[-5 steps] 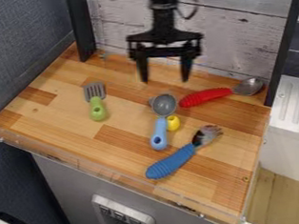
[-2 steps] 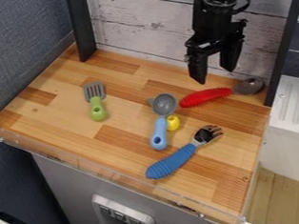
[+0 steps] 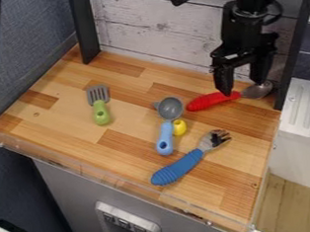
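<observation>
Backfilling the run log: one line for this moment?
gripper: open, empty | nearest: red-handled spoon | contact: cannot tell | wooden counter: also blue-handled fork, green-handled turner

On the counter (image 3: 65,113) we count four utensils, one of each kind: one slotted green-handled spatula (image 3: 101,112), one grey-headed ladle (image 3: 170,108), one red-handled spoon (image 3: 211,100) and one blue-handled fork (image 3: 181,167). We also count one small yellow object (image 3: 179,128).

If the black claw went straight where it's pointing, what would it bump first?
Probably the red-handled spoon, near where its handle meets the metal. The claw points down towards it, but I can't tell how close it is.
</observation>
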Controlling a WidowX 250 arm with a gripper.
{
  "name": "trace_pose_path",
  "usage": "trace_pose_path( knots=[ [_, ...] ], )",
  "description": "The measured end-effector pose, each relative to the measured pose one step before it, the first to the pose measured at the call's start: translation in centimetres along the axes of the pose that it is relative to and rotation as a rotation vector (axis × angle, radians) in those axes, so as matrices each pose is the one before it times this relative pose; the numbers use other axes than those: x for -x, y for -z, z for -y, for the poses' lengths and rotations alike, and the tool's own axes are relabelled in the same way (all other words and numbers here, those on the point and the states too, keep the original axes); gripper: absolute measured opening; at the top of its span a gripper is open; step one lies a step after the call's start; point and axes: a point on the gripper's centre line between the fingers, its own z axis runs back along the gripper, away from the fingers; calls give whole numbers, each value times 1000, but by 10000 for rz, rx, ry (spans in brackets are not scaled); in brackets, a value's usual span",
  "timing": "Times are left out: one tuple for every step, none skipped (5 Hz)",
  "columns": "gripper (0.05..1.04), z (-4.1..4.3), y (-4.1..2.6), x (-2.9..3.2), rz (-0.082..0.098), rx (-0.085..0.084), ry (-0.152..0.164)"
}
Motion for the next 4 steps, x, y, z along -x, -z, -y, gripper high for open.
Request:
trace_pose_path(
  knots=[
    [998,-160,1165,1142,-143,-24,1522],
    [998,-349,1172,504,-60,46,897],
    [998,267,511,181,132,187,131],
    [947,251,712,334,70,-62,-564]
  ],
)
